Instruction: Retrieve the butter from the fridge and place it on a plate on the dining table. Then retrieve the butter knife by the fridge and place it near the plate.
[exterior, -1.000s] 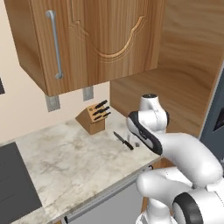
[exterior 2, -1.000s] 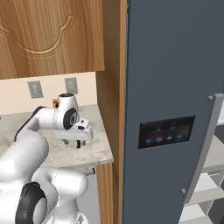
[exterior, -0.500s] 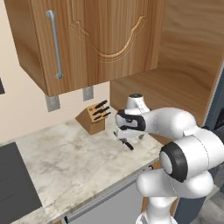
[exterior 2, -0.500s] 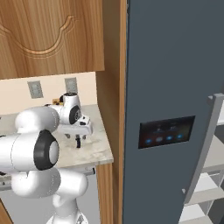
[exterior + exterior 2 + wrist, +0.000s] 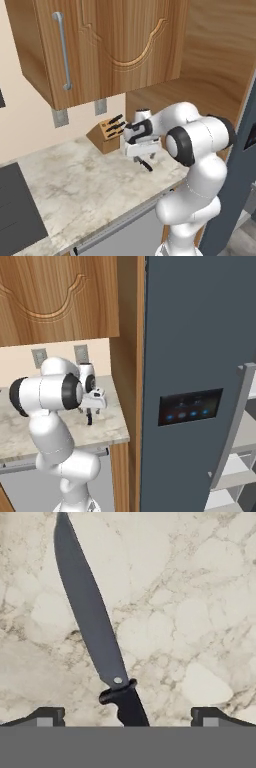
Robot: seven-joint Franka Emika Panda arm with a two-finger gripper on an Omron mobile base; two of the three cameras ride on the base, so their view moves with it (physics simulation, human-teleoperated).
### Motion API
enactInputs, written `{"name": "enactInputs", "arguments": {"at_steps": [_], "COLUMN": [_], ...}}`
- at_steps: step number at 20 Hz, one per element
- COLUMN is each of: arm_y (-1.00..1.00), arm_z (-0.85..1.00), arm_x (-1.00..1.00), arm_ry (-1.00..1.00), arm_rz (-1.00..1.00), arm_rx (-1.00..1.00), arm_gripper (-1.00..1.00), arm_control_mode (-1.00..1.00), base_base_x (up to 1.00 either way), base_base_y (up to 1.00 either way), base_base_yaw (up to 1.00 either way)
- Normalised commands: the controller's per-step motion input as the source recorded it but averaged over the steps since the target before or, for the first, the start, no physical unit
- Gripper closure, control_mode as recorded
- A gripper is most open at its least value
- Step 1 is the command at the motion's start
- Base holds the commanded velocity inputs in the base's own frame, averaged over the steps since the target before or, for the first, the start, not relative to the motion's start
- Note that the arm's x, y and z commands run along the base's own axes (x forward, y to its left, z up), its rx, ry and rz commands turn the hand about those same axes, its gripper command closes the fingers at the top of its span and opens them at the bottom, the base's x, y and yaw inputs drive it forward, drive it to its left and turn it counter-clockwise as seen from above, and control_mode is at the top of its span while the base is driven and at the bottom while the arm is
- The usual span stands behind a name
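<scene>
The butter knife point(image 5: 95, 632) is shown lying flat on the marbled counter point(image 5: 65, 190), its dark blade and black handle seen along their length in the hand view, with the handle lying between the two finger tips point(image 5: 47, 716). The gripper point(image 5: 142, 159) is held directly above the butter knife, pointing down at it, its jaws standing wide apart on either side of the handle and closed on nothing. A wooden knife block point(image 5: 105, 136) is seen on the counter just behind the butter knife, against the wall beneath the wooden upper cabinet point(image 5: 100, 45). The fridge point(image 5: 200, 381) is seen to the right of the butter knife, beyond the counter's end, its black panel point(image 5: 190, 406) showing blue lights
</scene>
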Motion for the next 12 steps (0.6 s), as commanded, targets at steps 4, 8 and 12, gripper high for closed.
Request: {"name": "enactInputs", "arguments": {"at_steps": [4, 8, 12], "arm_y": [0.00, 0.00, -0.01], "arm_z": [-0.50, -0.30, -0.04], "arm_x": [0.00, -0.24, -0.31], "arm_ry": [0.00, 0.00, 0.00], "arm_rz": [0.00, 0.00, 0.00], "arm_rx": [0.00, 0.00, 0.00], "arm_gripper": [-1.00, -1.00, -1.00], "arm_control_mode": [-1.00, -1.00, -1.00], "base_base_x": [0.00, 0.00, 0.00], "base_base_y": [0.00, 0.00, 0.00], "base_base_yaw": [0.00, 0.00, 0.00]}}
